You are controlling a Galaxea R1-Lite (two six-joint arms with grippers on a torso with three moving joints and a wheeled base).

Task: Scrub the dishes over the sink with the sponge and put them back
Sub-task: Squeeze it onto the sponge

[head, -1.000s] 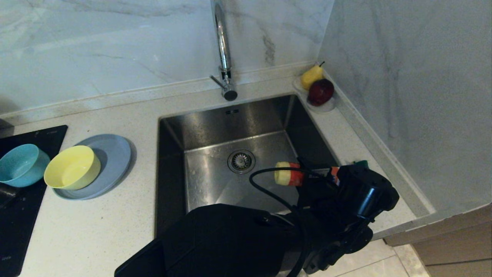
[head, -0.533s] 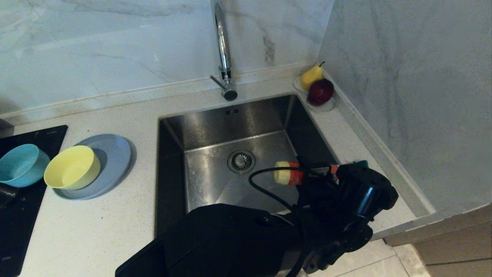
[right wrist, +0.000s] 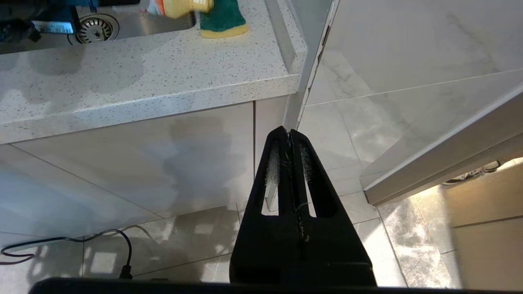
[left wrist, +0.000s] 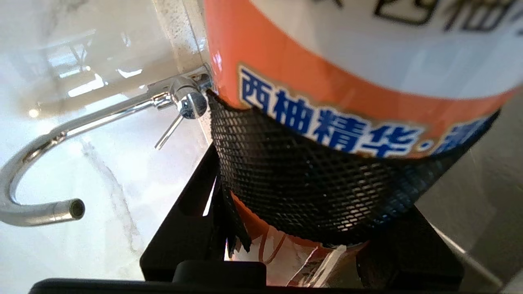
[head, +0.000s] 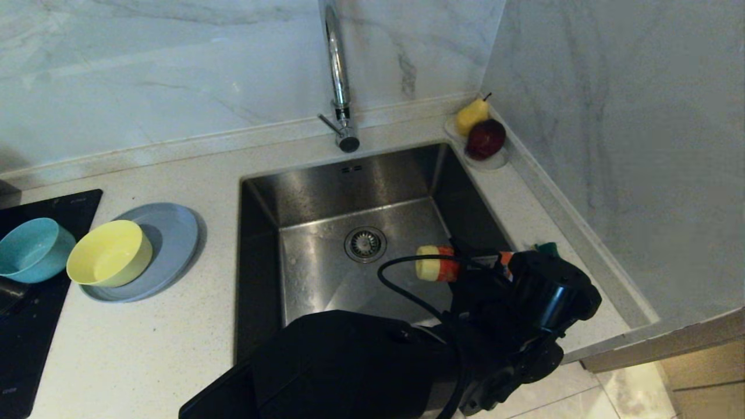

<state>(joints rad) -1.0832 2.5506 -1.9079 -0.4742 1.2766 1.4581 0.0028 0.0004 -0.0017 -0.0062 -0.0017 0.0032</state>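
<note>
Head view: a bottle (head: 437,263) is held tipped over the sink (head: 326,273) by the left gripper (head: 483,270); bowls (head: 109,252) and plate (head: 166,233) are seen left of it.

Left wrist: jaws are clamped halfway on the bottle.

Right wrist: the right gripper (right wrist: 289,141) is pressed shut, empty, in front of the counter (right wrist: 135,81); the sponge (right wrist: 222,18) lies on the counter.

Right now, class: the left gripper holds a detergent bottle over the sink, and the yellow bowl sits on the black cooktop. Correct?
Not quite. The head view shows the yellow bowl on the grey-blue plate, not the cooktop. The left gripper does hold the detergent bottle over the sink.
</note>
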